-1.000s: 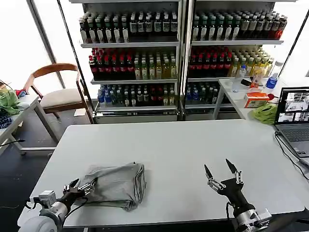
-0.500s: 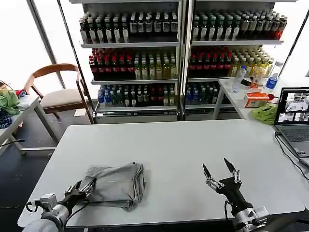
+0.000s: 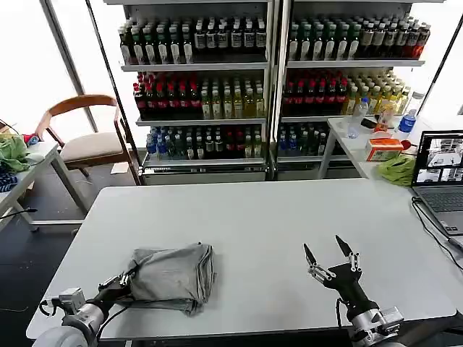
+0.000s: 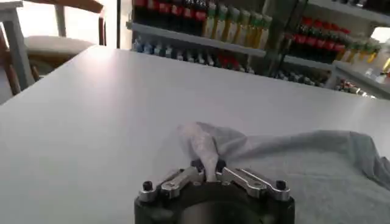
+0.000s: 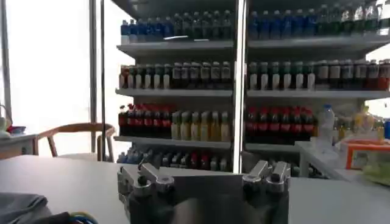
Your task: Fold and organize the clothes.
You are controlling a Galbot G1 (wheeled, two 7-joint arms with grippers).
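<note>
Left pincer (image 4: 207, 172) pinches thin shirt (image 3: 172, 273) corner; fold may slip. Right pincer (image 3: 329, 254) wide, idle above table (image 3: 275, 210).

Bright daylight from windows (image 3: 22, 65) at the far left, blown out to white. Table top (image 3: 275, 224) evenly lit, shadows soft and faint. Left wrist view: background shelves (image 4: 201, 24) soft, out of focus. Right wrist view hazy.

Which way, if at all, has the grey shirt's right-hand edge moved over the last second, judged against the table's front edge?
Yes. The grey shirt has slid slightly toward the robot's left along the table, pulled by the left gripper, whose fingers pinch its corner.
</note>
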